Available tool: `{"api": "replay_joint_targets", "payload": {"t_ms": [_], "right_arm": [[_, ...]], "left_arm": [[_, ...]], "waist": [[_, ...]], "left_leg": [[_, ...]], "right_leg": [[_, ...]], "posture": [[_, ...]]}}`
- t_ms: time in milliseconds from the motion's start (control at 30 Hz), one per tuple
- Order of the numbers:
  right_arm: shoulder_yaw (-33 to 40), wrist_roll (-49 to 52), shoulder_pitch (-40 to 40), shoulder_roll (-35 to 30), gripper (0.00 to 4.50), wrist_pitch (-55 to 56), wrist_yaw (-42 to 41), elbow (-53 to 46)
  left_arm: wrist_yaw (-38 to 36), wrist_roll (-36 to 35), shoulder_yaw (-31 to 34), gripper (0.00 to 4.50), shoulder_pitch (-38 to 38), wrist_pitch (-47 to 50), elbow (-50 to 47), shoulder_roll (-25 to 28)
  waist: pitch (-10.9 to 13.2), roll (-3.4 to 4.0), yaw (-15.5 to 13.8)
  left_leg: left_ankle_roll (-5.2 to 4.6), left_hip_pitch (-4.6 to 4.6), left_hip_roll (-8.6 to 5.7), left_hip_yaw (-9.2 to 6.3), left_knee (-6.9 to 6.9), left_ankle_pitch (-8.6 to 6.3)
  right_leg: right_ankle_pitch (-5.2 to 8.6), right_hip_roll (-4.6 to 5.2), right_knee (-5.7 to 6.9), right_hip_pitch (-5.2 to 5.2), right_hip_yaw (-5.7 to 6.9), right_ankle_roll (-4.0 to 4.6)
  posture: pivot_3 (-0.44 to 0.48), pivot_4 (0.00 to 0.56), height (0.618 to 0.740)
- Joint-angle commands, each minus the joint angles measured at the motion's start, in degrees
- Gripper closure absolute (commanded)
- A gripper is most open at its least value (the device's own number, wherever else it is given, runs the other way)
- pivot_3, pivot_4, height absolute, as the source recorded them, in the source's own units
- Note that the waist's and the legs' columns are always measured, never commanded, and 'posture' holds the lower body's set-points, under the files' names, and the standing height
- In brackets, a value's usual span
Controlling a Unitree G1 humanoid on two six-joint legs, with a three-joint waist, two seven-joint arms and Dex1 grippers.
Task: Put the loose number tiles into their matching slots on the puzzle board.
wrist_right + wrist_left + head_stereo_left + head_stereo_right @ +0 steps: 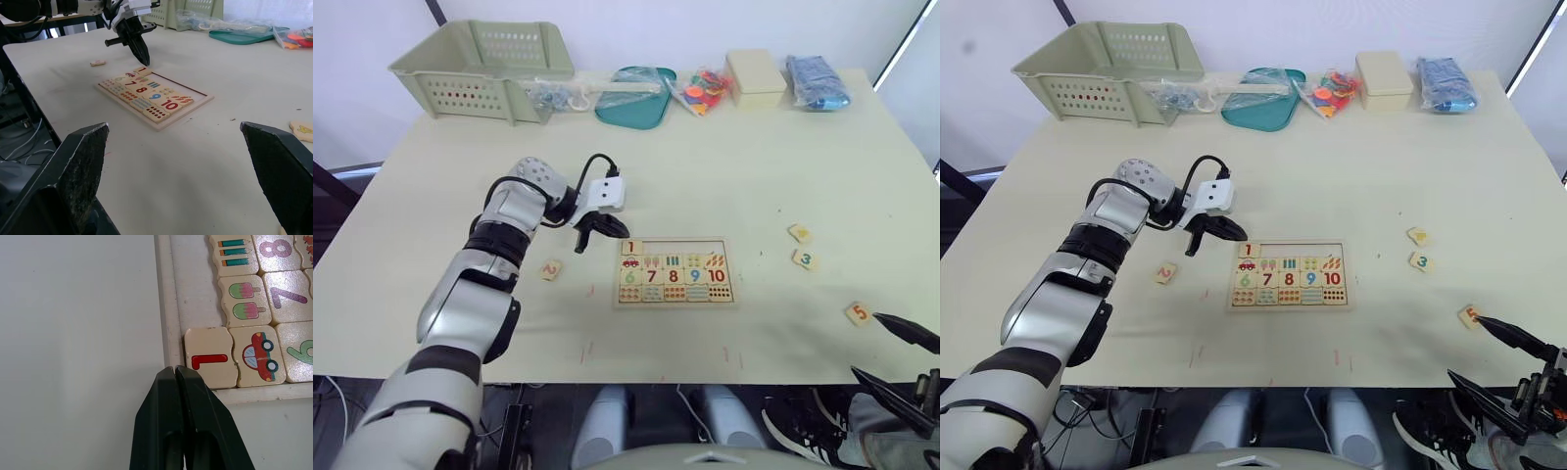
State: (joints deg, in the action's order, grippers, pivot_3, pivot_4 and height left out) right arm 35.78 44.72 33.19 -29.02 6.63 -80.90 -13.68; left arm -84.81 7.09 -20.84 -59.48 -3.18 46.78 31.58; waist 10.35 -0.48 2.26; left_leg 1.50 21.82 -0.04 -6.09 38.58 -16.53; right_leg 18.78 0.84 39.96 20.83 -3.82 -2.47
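Table (724, 176), cream top. Green basket (484, 69) at 11 o'clock along the far edge; teal tray (634, 98), cream box (756, 78) and blue bag (815, 83) run from 12 to 1 o'clock.

Puzzle board (674, 274) near table centre. Tile 1 (210, 358) seated in the end slot of the top row, beside the car tile; remaining four slots (685, 247) empty.

Left gripper (602, 227), fingers pressed together, tip just off the board's corner by tile 1. Right gripper (186, 181), fingers wide apart, at 4 o'clock near the table edge.

Loose tiles: 2 (550, 270) at 9 o'clock of the board; yellow tile (799, 233), 3 (805, 259) and 5 (859, 313) at 3 to 4 o'clock.
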Motion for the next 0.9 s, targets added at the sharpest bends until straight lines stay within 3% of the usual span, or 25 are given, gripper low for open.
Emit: {"api": "replay_joint_targets", "payload": {"t_ms": [33,900], "right_arm": [[0.67,0.7,0.44,-0.22,0.0,0.85,-0.17,-0.93],[0.5,0.58,0.74,0.02,0.0,0.92,0.12,-1.2]], "left_arm": [[-0.45,0.42,0.37,4.42,-0.57,-1.1,0.14,0.38],[-0.33,0.91,1.03,4.42,-0.86,-1.65,0.88,0.51]], "waist": [[0.0,0.0,0.0],[0.0,0.0,0.02]], "left_leg": [[0.0,0.0,0.0,0.0,0.0,0.0],[0.0,0.0,0.0,-0.01,0.0,0.0]], "right_leg": [[0.0,0.0,0.0,0.0,0.0,0.0],[0.0,0.0,0.01,0.0,0.0,0.0]], "posture": [[0.0,0.15,0.74],[0.0,0.15,0.74]]}}
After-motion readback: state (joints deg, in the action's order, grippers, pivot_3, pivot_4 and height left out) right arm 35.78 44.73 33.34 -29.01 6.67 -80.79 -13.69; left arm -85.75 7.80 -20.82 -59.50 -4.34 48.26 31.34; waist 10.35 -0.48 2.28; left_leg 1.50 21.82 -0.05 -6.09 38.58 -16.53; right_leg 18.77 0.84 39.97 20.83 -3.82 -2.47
